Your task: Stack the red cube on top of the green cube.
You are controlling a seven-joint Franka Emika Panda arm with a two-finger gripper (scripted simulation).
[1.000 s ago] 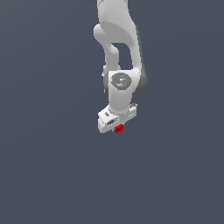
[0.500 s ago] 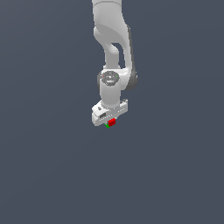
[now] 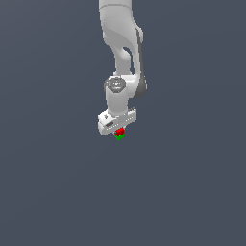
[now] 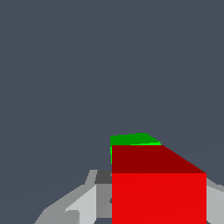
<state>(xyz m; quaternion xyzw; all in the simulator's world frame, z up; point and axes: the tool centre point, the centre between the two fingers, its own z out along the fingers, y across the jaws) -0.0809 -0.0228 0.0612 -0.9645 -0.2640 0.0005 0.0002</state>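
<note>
In the exterior view the white gripper (image 3: 119, 130) hangs from the arm over the grey surface. It is shut on the red cube (image 3: 119, 130), which sits directly above the green cube (image 3: 119, 136). Whether the two cubes touch cannot be told. In the wrist view the red cube (image 4: 157, 192) fills the space between the grey fingers (image 4: 83, 203), and a strip of the green cube (image 4: 131, 139) shows just beyond it. Most of the green cube is hidden by the red one.
A plain dark grey surface (image 3: 57, 192) lies all around. No other objects show.
The arm has carried the red cube toward the exterior view's left and over the green cube. The green cube, hidden a second ago, now shows under the red one.
</note>
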